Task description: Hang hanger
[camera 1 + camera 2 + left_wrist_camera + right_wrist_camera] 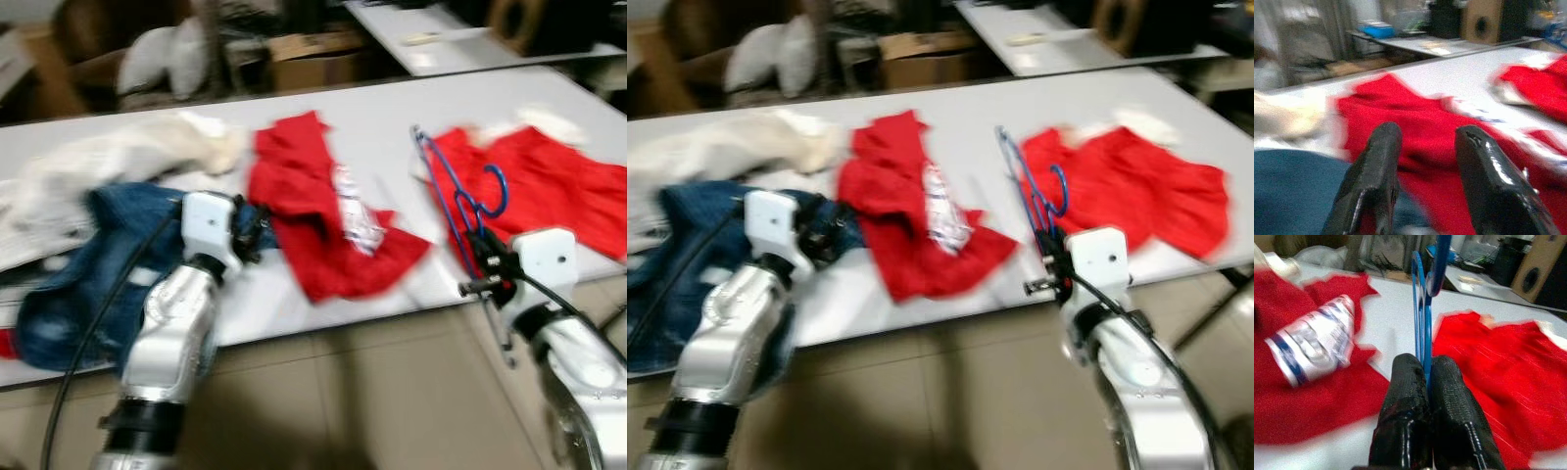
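Right gripper (1426, 382) clamped on blue hanger (453, 196), held over the white table (382, 108) edge between two red garments (313, 211). Left gripper (1427, 166) fingers apart, above blue denim (93, 264), holding nothing.

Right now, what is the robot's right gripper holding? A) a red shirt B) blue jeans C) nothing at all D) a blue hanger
D: the right gripper is pinched shut on the thin blue hanger, which sticks up from between its fingers above the table, while the red shirts lie loose on either side.
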You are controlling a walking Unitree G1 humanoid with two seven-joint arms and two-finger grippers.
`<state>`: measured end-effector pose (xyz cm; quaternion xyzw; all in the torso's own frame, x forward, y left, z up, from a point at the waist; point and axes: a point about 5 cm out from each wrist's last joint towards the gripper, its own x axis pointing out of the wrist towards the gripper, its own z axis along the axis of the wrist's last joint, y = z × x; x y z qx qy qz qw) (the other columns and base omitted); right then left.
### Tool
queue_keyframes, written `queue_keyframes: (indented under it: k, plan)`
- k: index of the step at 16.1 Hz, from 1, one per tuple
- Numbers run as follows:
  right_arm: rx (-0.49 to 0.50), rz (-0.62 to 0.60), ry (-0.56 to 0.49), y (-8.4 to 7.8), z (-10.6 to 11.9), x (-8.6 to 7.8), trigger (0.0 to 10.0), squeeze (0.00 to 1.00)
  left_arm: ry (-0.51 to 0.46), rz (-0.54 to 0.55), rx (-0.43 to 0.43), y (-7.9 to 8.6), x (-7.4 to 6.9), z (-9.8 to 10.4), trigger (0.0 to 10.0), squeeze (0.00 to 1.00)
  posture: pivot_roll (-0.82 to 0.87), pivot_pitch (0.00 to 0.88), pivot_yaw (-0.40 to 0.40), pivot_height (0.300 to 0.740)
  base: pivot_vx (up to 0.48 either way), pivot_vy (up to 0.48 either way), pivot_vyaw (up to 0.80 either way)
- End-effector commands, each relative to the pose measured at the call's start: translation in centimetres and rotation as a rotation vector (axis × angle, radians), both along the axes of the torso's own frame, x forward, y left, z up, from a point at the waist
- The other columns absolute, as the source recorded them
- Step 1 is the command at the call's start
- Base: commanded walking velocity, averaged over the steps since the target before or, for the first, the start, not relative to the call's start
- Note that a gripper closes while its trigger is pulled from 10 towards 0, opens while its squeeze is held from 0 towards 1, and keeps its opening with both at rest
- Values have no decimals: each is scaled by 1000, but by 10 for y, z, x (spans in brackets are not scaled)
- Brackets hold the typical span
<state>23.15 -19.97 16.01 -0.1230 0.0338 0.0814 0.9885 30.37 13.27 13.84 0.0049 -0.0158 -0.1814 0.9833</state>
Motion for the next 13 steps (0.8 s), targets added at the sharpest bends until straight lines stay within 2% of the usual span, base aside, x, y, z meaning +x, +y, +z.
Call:
queue_keyframes:
  k: [1,2,4,5,6,7,8,9,11,13]
  plan:
    - [3,50,-7,6,4,-1,10000,0,7,6,-9,8,1,0,10000,1000,-120,0,69,740,0,0,0]
    - [-4,58,-1,7,3,-2,10000,0,15,-20,-1,7,1,-2,10000,1000,-127,0,69,740,0,0,0]
    - [-20,80,13,8,1,-3,10000,0,13,-95,105,3,5,-7,10000,1000,-128,0,63,740,0,0,0]
    - [-28,91,17,8,2,-2,10000,0,0,-148,209,0,9,-9,10000,1000,-128,0,60,740,0,0,0]
    - [-30,95,17,7,2,-1,10000,0,6,-170,270,-1,13,-11,10000,1000,-129,0,60,740,0,0,0]
    - [-44,106,19,6,3,0,10000,0,24,-212,362,-2,22,-15,10000,1000,-132,0,61,740,0,0,0]
    - [-50,110,19,5,4,1,10000,0,26,-205,397,-1,32,-14,10000,796,-137,0,63,740,0,0,0]
    - [-53,112,19,3,5,1,10000,0,23,-175,402,0,43,-11,10000,0,-148,0,67,740,0,0,0]
    - [-64,116,24,1,4,-1,10000,0,23,-164,411,-2,51,-10,10000,0,-158,0,72,740,0,0,0]
    - [-76,117,27,-2,5,-6,10000,0,15,-135,459,-4,62,-10,10000,0,-196,0,83,740,0,0,0]
